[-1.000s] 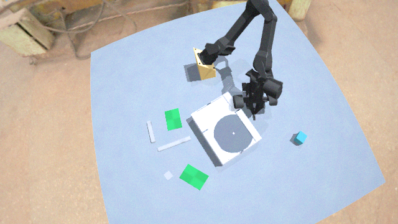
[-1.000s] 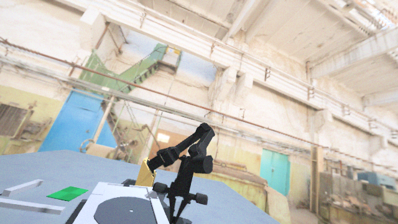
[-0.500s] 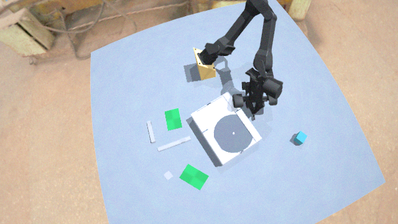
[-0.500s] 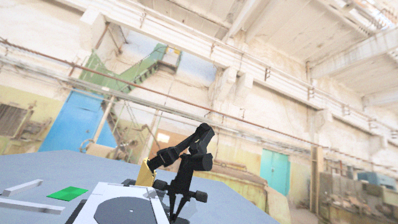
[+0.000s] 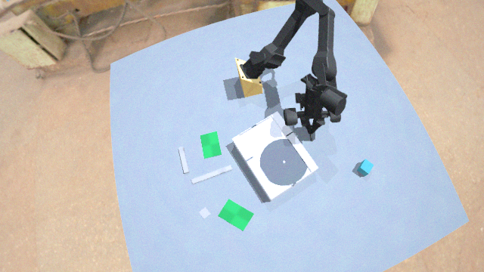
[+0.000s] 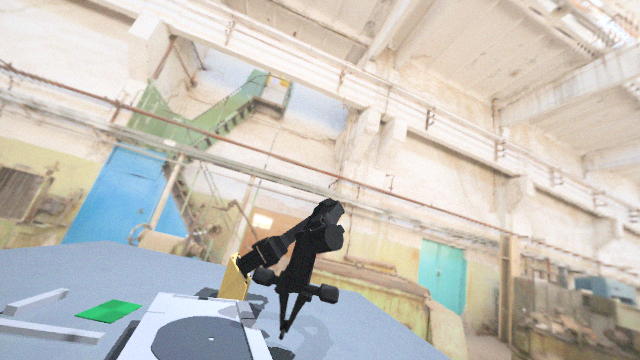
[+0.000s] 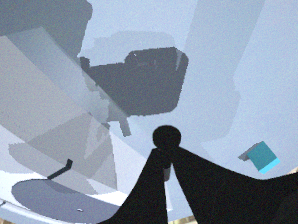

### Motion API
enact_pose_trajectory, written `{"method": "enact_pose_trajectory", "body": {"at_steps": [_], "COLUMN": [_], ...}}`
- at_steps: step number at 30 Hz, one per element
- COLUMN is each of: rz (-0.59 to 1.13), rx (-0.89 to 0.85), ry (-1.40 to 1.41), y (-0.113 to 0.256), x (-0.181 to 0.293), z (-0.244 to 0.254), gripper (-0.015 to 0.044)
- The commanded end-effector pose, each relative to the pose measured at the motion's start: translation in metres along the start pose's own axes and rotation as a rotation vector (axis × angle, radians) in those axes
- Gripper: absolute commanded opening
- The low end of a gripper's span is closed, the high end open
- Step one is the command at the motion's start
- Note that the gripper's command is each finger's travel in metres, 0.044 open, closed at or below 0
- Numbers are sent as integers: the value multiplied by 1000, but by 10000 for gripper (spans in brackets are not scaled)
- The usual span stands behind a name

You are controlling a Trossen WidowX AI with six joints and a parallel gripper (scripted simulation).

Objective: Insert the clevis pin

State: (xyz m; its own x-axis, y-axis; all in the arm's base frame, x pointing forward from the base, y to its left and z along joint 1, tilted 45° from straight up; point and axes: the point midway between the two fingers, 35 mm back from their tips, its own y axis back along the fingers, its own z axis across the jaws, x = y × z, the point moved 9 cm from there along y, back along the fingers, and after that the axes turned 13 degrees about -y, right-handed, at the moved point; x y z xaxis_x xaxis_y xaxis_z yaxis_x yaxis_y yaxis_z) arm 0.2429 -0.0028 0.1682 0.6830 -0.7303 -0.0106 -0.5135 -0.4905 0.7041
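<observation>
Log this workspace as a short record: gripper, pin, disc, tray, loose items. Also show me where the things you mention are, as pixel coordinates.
gripper: jaws shut on the clevis pin (image 7: pixel 166 137), beside the tray
pin: head at the fingertips, not in the disc's hole
disc: grey aluminium disc (image 5: pixel 277 171) (image 6: pixel 195 340) (image 7: pixel 42 197), flat inside the tray
tray: white-looking rimmed steel tray (image 5: pixel 247 141) (image 6: pixel 162 304), upright
loose items: cyan cube (image 5: pixel 365 167) (image 7: pixel 262 156), two green rectangles, two pale bars

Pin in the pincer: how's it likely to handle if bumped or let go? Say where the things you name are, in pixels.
The pin (image 7: pixel 167 136) looks rigid, so it shouldn't flex. Its round head is wider than the shank, so dropped on its side it would probably roll in an arc. The pincer's (image 5: pixel 312 137) (image 6: pixel 282 334) (image 7: pixel 166 152) narrow tips might let it pivot if bumped.
</observation>
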Motion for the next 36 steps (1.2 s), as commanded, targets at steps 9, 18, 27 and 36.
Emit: {"method": "enact_pose_trajectory", "body": {"at_steps": [9, 18, 27, 36], "rz": [1, -16, -26, -28], "rx": [-1, -32, -66, -102], "ry": [-22, -320, -625, -931], "y": [12, 12, 11, 10], "x": [5, 18, 30, 43], "z": [-1, -1, 1, 3], "gripper": [0, 0, 0, 0]}}
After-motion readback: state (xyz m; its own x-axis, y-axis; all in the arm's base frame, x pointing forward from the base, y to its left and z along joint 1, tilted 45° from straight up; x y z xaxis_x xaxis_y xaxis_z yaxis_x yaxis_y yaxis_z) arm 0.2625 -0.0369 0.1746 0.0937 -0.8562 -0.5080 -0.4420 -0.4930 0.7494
